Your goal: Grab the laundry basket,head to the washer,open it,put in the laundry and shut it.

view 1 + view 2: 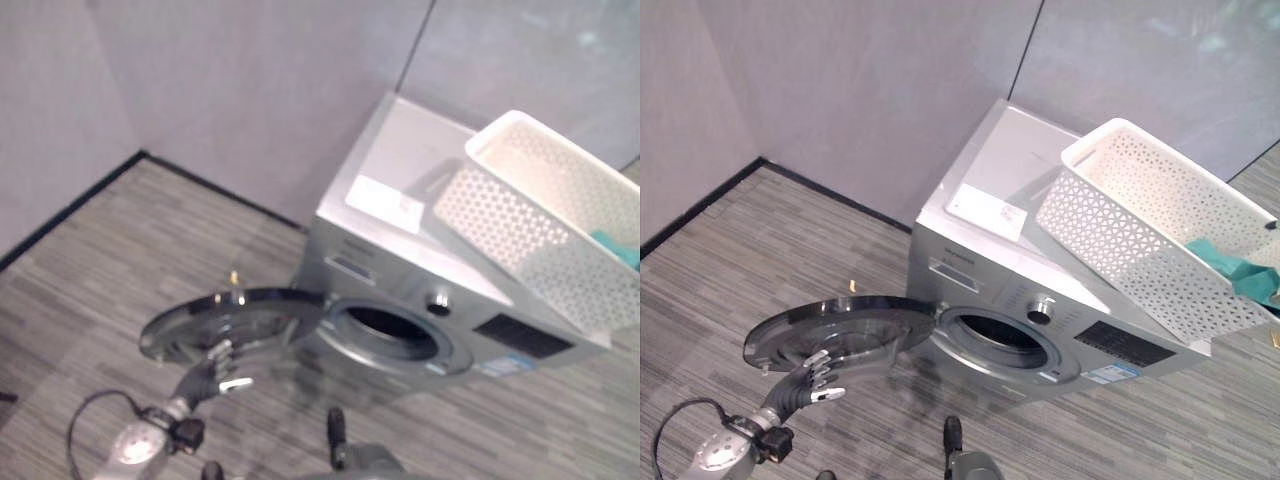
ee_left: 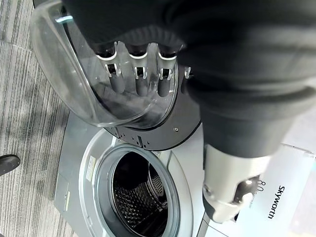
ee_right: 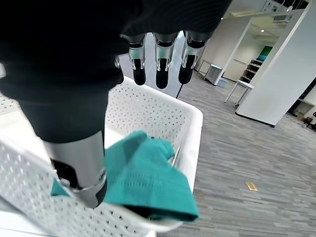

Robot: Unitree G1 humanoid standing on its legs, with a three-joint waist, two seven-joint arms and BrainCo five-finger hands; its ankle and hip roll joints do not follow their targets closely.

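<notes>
The grey striped floor (image 1: 760, 250) is the largest open stretch, running bare from the dark skirting line at the walls out to the washer's left side and front. The silver front-loading washer (image 1: 970, 250) stands close against the grey wall panels (image 1: 870, 90), its back edge near them and its front facing the robot. Its round door (image 1: 835, 330) is swung fully out to the robot's left, lying nearly flat in the head views, and the drum opening (image 1: 1000, 335) is clear, with the perforated drum wall visible inside in the left wrist view.

The white perforated laundry basket (image 1: 1150, 235) sits on the washer's top, toward its right side, tilted, with its far end cut off by the frame edge. A teal cloth (image 3: 140, 177) lies inside the basket at that end, one fold draped over the near rim in the right wrist view. A white label sheet (image 1: 985, 212) lies flat on the washer top just left of the basket.

The left hand (image 1: 812, 372) is at the door's outer edge, fingers (image 2: 140, 79) fairly straight against the clear door bowl; whether they press on it is hard to make out. The right hand (image 3: 157, 59) hangs above the basket and cloth with fingers straight and relaxed, holding nothing.
</notes>
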